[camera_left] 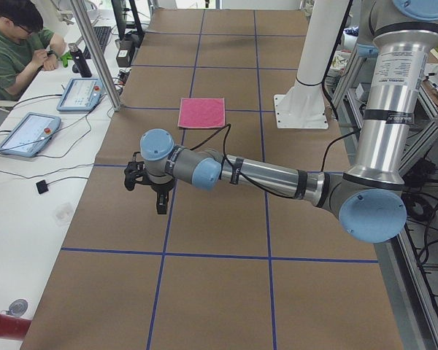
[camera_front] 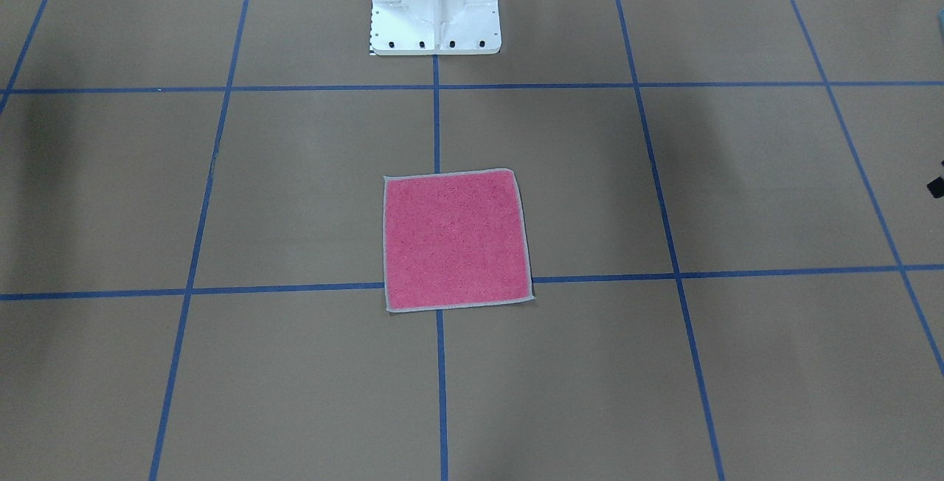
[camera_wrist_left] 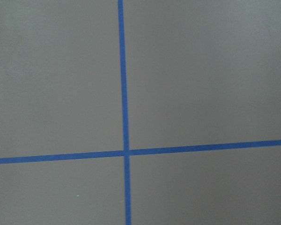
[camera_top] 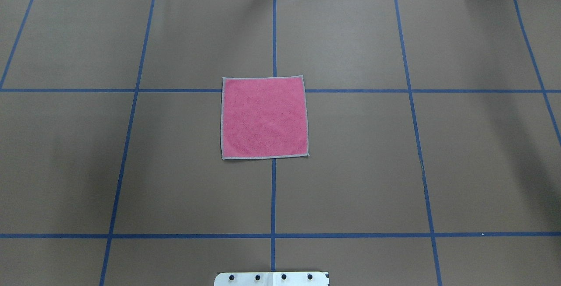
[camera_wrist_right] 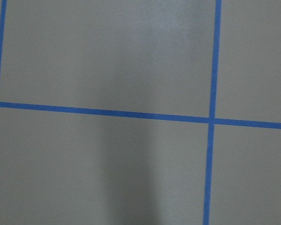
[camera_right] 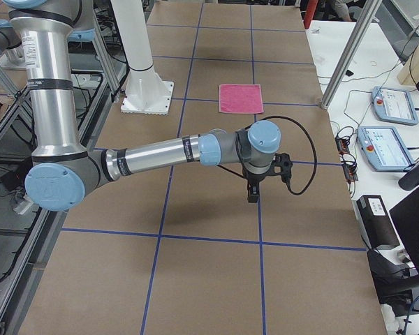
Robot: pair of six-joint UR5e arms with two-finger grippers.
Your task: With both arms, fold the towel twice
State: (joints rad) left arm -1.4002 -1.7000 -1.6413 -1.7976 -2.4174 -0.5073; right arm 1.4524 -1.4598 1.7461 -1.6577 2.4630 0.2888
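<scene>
The towel [camera_front: 456,241] [camera_top: 264,117] lies flat and unfolded at the table's middle, pink face up, with its light grey border showing all round. It appears small in both side views [camera_left: 201,113] [camera_right: 240,98]. The left arm reaches out low over the table's left end, and its black left gripper [camera_left: 161,206] points down, far from the towel. At the opposite end the right arm does the same with the right gripper [camera_right: 252,195]. Both grippers are open. Both wrist views hold only brown table and blue tape.
The white pedestal base [camera_front: 435,12] [camera_top: 271,278] is bolted down at the robot's side of the table. Blue tape lines grid the brown surface. A seated person [camera_left: 14,44], tablets [camera_left: 28,133] [camera_right: 387,146] and aluminium posts [camera_left: 95,51] stand along the far side.
</scene>
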